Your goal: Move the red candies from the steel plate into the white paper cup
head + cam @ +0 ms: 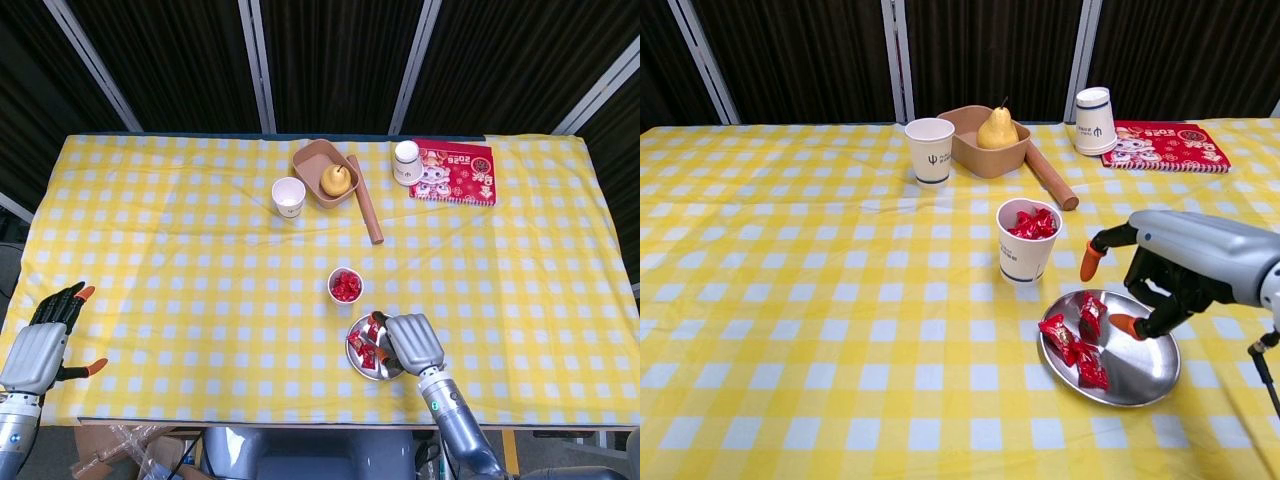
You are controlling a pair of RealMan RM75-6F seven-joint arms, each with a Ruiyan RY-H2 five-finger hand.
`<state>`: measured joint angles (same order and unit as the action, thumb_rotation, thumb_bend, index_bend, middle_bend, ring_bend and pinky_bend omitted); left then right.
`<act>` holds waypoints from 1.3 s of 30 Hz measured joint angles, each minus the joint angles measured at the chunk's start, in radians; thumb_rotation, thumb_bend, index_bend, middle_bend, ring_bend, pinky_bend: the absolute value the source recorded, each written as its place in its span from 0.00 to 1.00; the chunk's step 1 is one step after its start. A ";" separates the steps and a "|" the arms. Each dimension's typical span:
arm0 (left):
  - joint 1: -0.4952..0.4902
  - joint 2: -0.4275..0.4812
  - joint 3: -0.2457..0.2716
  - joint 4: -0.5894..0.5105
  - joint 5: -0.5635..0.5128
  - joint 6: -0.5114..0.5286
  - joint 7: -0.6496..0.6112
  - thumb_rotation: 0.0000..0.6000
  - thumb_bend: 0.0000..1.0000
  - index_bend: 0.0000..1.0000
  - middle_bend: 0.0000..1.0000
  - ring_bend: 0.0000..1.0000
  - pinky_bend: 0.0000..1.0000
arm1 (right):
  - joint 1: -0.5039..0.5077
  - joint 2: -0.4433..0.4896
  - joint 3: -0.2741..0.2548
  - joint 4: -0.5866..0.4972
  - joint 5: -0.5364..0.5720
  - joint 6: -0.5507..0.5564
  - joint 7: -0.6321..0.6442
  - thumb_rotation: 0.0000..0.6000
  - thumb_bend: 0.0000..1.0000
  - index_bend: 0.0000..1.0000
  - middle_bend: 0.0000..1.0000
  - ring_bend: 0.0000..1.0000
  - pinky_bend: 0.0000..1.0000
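Note:
A steel plate (1135, 372) (385, 372) near the table's front edge holds three red candies (1072, 340) (363, 348). Just behind it stands a white paper cup (1026, 255) (345, 285) with several red candies inside. My right hand (1160, 285) (413, 342) hovers low over the plate's right half, fingers apart, holding nothing. Its orange fingertips (1091, 263) point toward the candies. My left hand (42, 342) rests open at the table's front left corner, far from the plate; the chest view does not show it.
At the back stand a second paper cup (930, 150), a tan box with a pear (996, 131), a wooden rolling pin (1050, 178), an upturned cup (1093, 107) and a red booklet (1167, 146). Yellow checked cloth covers the table (790, 300).

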<state>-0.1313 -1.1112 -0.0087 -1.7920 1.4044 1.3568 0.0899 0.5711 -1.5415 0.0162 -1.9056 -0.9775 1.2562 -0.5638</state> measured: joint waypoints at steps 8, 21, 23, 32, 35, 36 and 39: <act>0.004 -0.004 0.001 0.005 0.016 0.013 -0.012 1.00 0.00 0.00 0.00 0.00 0.00 | -0.025 -0.061 -0.023 0.029 -0.020 0.002 -0.009 1.00 0.35 0.33 0.87 0.97 1.00; 0.006 -0.003 0.000 0.007 0.019 0.014 -0.022 1.00 0.00 0.00 0.00 0.00 0.00 | -0.037 -0.096 -0.001 0.081 0.015 -0.028 -0.015 1.00 0.35 0.35 0.87 0.97 1.00; 0.005 -0.003 -0.001 0.007 0.017 0.013 -0.020 1.00 0.00 0.00 0.00 0.00 0.00 | -0.040 -0.096 0.000 0.090 0.017 -0.035 -0.006 1.00 0.35 0.35 0.87 0.97 1.00; 0.006 -0.006 -0.002 0.007 0.013 0.014 -0.013 1.00 0.00 0.00 0.00 0.00 0.00 | -0.058 -0.103 -0.008 0.115 0.003 -0.058 0.026 1.00 0.35 0.38 0.87 0.97 1.00; 0.006 -0.006 -0.002 0.007 0.013 0.015 -0.012 1.00 0.00 0.00 0.00 0.00 0.00 | -0.063 -0.108 -0.009 0.126 0.003 -0.063 0.031 1.00 0.35 0.40 0.87 0.97 1.00; 0.007 -0.006 -0.002 0.007 0.013 0.015 -0.012 1.00 0.00 0.00 0.00 0.00 0.00 | -0.064 -0.109 -0.009 0.130 0.005 -0.065 0.033 1.00 0.35 0.40 0.87 0.97 1.00; 0.007 -0.006 -0.003 0.008 0.013 0.015 -0.012 1.00 0.00 0.00 0.00 0.00 0.00 | -0.068 -0.114 -0.008 0.145 0.011 -0.075 0.040 1.00 0.35 0.42 0.87 0.97 1.00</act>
<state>-0.1248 -1.1171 -0.0115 -1.7845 1.4174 1.3717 0.0783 0.5030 -1.6560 0.0085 -1.7604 -0.9663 1.1815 -0.5238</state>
